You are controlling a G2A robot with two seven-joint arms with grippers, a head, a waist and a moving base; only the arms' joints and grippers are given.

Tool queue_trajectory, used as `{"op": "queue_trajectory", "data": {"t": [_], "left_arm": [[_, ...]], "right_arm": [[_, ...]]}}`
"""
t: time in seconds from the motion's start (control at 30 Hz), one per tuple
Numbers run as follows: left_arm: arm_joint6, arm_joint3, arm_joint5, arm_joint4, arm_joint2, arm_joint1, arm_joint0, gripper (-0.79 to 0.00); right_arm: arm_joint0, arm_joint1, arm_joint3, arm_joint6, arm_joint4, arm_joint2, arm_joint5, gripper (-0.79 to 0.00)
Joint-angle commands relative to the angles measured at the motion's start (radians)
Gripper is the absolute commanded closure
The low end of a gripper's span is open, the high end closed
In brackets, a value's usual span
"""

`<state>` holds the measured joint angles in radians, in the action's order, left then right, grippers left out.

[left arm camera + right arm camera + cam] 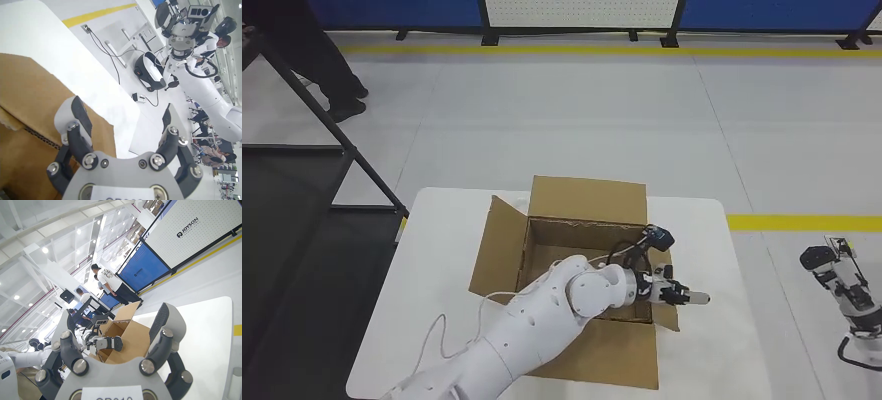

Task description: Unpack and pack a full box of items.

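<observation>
My left gripper (687, 296) hangs over the side flap of the box (587, 198), fingers spread and empty. The open cavity lies just behind it, under my forearm, which stretches across the box. My right gripper (834, 265), also spread and empty, is well apart from the box, so I judge the left nearer.

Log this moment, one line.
left pincer: open, empty, over right flap of box | right pincer: open, empty, beyond right edge of table | box: on table, flaps open
</observation>
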<state>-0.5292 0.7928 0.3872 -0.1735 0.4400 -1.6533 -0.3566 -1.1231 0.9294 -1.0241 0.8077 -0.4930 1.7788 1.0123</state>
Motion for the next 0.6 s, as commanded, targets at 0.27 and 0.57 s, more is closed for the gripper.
{"op": "queue_trajectory", "data": {"t": [0.27,0.57], "left_arm": [[-0.002,-0.111,0.04,0.008,-0.002,-0.063,0.03,-0.785],[0.004,-0.102,0.162,0.038,0.065,-0.067,0.052,-0.785]], "right_arm": [[0.017,-0.003,0.017,-0.002,-0.006,-0.021,0.0,-0.785],[0.034,0.0,0.032,-0.004,-0.021,-0.026,0.0,-0.785]]}}
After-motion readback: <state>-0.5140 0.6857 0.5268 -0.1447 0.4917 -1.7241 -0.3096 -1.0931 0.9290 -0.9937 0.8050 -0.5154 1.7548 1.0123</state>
